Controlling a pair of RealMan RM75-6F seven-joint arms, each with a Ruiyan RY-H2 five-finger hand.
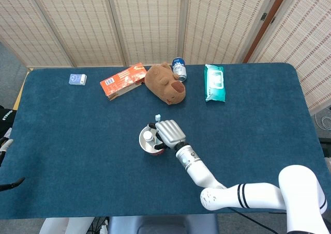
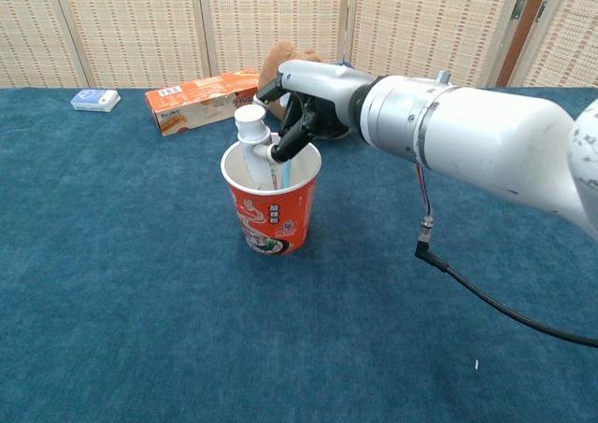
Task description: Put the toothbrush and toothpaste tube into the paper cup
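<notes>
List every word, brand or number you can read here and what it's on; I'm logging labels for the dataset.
None can be read for certain.
Orange box: white label patch and dark print, too small.
Paper cup: printed picture and marks, blurred.
Small blue box: white emblem, no legible text.
Teal wipes pack: white label, unreadable.
Blue can: white label, unreadable.

A blue-carpeted table [image 1: 77,141] stands before woven folding screens [image 1: 150,22] framed in pale wood.
</notes>
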